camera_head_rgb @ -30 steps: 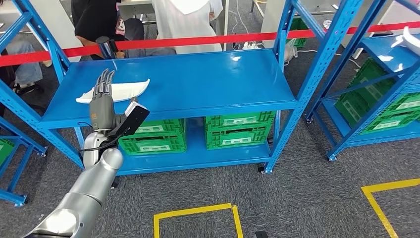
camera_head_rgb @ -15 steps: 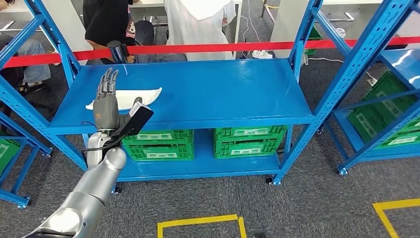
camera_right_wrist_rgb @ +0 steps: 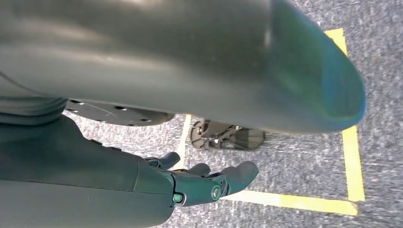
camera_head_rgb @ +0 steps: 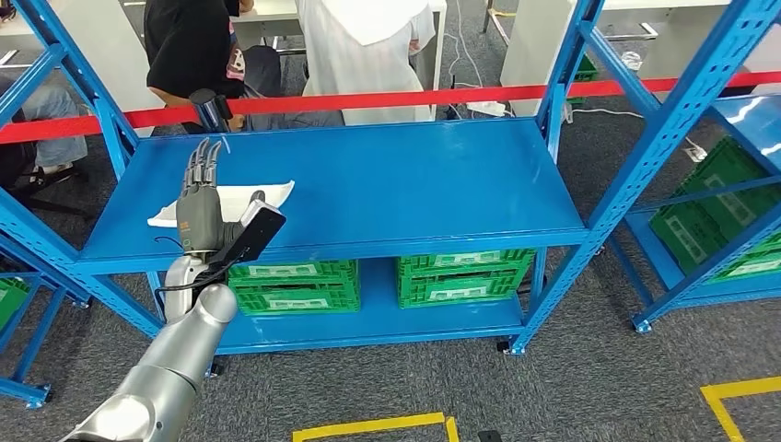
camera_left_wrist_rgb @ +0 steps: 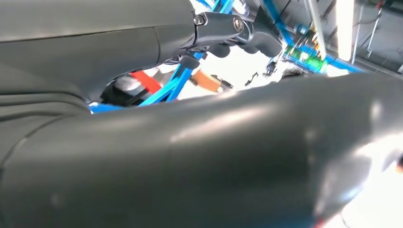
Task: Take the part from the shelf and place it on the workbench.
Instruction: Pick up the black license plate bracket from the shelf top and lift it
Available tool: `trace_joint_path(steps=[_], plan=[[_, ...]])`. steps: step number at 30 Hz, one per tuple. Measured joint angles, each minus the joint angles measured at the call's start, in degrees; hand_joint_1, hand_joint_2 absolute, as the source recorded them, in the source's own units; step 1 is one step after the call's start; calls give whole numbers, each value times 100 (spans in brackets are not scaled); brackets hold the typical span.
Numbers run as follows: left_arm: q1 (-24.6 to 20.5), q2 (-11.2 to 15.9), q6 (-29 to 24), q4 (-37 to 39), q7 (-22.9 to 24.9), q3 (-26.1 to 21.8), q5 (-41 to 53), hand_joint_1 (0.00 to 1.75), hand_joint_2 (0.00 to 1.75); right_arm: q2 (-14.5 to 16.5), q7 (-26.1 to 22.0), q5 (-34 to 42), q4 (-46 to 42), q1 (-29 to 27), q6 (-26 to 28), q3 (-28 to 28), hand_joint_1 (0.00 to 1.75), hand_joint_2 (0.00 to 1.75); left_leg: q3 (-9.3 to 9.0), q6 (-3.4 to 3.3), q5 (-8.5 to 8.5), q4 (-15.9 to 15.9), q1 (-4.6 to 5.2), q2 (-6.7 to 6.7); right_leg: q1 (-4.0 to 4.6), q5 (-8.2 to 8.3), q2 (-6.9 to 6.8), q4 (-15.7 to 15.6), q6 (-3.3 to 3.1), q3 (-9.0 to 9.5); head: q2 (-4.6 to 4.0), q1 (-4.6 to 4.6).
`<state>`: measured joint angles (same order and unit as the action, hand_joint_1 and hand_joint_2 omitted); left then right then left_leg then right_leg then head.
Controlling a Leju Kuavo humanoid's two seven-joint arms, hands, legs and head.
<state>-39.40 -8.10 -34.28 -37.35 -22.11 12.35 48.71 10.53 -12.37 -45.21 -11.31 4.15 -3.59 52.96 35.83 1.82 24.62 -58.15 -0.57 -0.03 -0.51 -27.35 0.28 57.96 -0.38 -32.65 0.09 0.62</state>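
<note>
The white, flat, elongated part lies on the left of the blue shelf top. My left hand is raised in front of the part's left half, its fingers straight and apart, holding nothing. I cannot tell whether the hand touches the part. The part's left tip shows beside the wrist. The left wrist view has the dark fingers stretched out before the blue frame. My right hand hangs over the grey floor, fingers loosely bent and holding nothing.
Green crates stand on the lower shelf level. Red barrier tape runs behind the shelf, with people sitting beyond it. A second blue rack with green crates stands to the right. Yellow floor tape marks the carpet below.
The whole picture has shifted, so the camera has moved and the shelf looks a little closer. My left hand keeps the same raised pose in front of the part.
</note>
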Motion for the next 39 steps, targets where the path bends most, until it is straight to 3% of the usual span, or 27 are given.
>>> trace_joint_path(steps=[1,5,7,10,13,15,19,30,39], plan=[[6,-9,-5,14,-5,2,2,0,0,-5,8,8,-1,3,2,1,0,0,-11,-36,24,14,7,-1,11,-22,-6,11,4,-8,0,1],[1,-59,-12,72,-39,25,55,0,0,-21,57,42,1,-3,14,25,0,0,-20,-86,-26,5,11,-33,35,-31,-16,-4,-166,18,0,-3],[-44,-79,-12,113,-39,46,108,0,0,-21,67,48,1,3,21,34,0,0,-22,-118,-8,5,20,-37,34,-29,-17,-40,-164,41,0,-3],[-163,-92,-21,198,-32,61,193,0,0,-21,35,71,1,5,50,48,0,0,-23,-148,5,3,29,-35,27,-21,-17,-81,-108,60,0,-3],[-266,-96,-23,322,-19,85,286,0,0,-21,-25,91,1,6,66,80,0,0,-24,-166,13,-4,42,-33,5,-24,-17,-103,59,72,0,-2],[-314,-97,41,428,-44,101,297,0,0,-21,-14,56,1,5,57,98,0,0,-25,-168,14,-7,47,-32,-3,-27,-17,-106,118,75,0,-1],[-319,-66,79,556,-158,140,288,0,175,-15,110,-74,1,4,31,103,0,0,-33,-167,14,-4,46,-30,0,-29,-17,-98,127,75,0,-1],[-47,177,-286,572,-40,388,1032,0,175,-14,94,-380,1,-8,-18,68,0,0,-52,-160,12,4,39,-27,8,-45,-17,-70,115,74,0,1],[-231,97,-305,781,188,970,2066,0,175,-74,-340,-277,1,-4,31,37,0,0,-53,-161,12,3,41,-29,5,-46,-17,-71,113,77,0,0]])
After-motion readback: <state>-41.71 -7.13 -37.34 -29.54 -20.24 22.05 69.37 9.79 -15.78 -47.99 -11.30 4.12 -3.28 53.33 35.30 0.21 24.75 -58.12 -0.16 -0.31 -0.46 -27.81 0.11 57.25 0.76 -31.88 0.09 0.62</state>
